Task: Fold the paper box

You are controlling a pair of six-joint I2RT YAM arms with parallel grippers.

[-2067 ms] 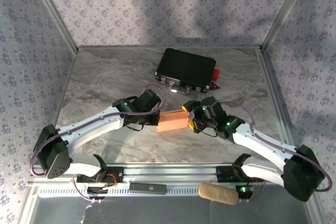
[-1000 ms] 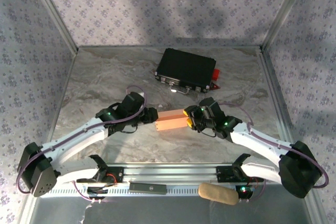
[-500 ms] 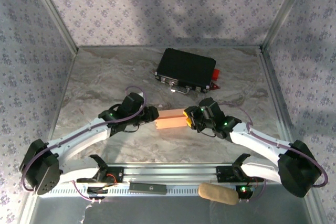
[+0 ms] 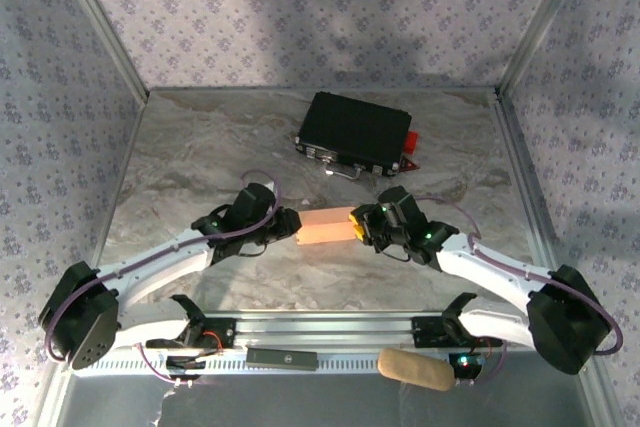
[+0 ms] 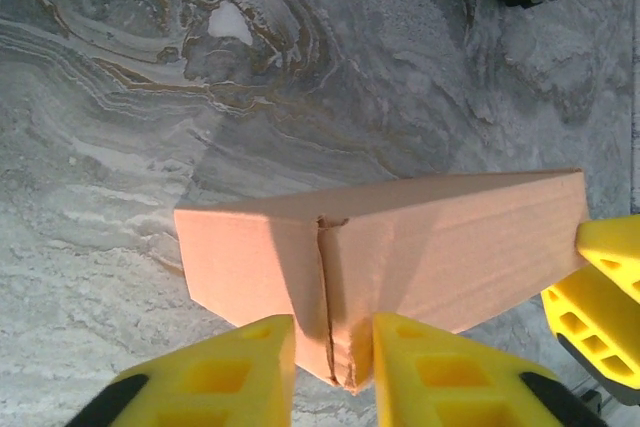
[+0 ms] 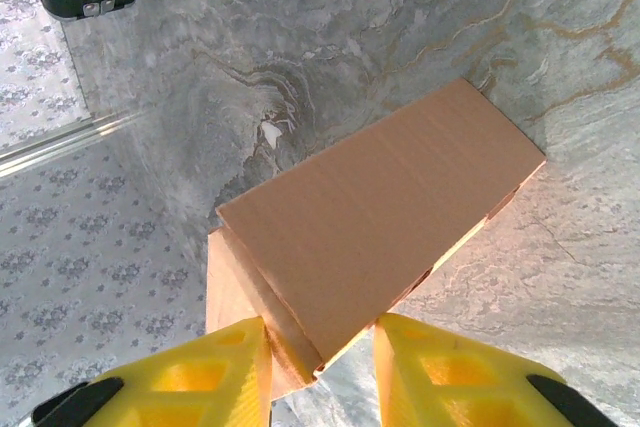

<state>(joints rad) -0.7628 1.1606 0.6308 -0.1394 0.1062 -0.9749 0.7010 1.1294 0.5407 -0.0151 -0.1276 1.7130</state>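
The paper box (image 4: 323,226) is a salmon-orange folded rectangular box lying across the middle of the table between both arms. My left gripper (image 4: 292,228) is at its left end. In the left wrist view the yellow fingers (image 5: 235,362) pinch the box's end corner (image 5: 345,277), where a seam runs down the cardboard, with my left gripper (image 5: 333,335) shut on it. My right gripper (image 4: 356,227) is at the right end. In the right wrist view my right gripper (image 6: 320,347) is shut on the box's near end (image 6: 375,217), with a side flap against the left finger.
A black hard case (image 4: 355,132) with metal latches lies behind the box, a red part (image 4: 410,142) at its right end. The right gripper's yellow finger (image 5: 610,287) shows past the box's far end. A beige roll (image 4: 415,369) and a dark bar (image 4: 283,356) lie on the near rail.
The right gripper has narrowed onto its end of the box. The left arm has shifted slightly left, and the box has barely moved.
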